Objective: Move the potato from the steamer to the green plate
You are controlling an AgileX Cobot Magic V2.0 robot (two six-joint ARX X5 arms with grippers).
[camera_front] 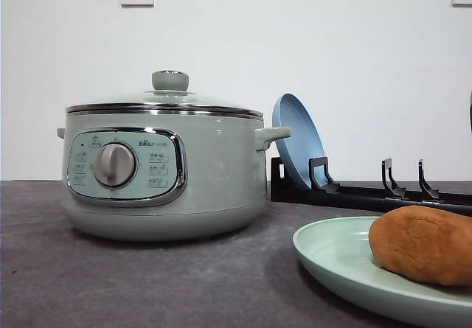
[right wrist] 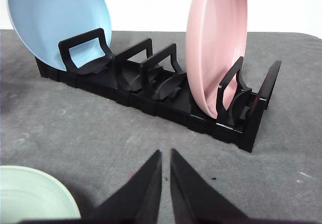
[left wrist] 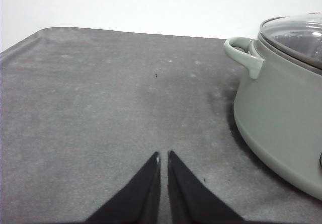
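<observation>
Both grippers hang empty over the grey table (camera_front: 147,284). From the front, the potato (camera_front: 424,243) lies on the green plate (camera_front: 332,250), to the right of the lidded steamer (camera_front: 162,169), with a blue plate (camera_front: 295,133) propped in a black rack (camera_front: 369,192) behind. At the left wrist, the left gripper (left wrist: 164,156) is pinched nearly closed near the steamer's handle (left wrist: 244,53). At the right wrist, the right gripper (right wrist: 166,153) is likewise closed, facing the rack's pink plate (right wrist: 214,43).
</observation>
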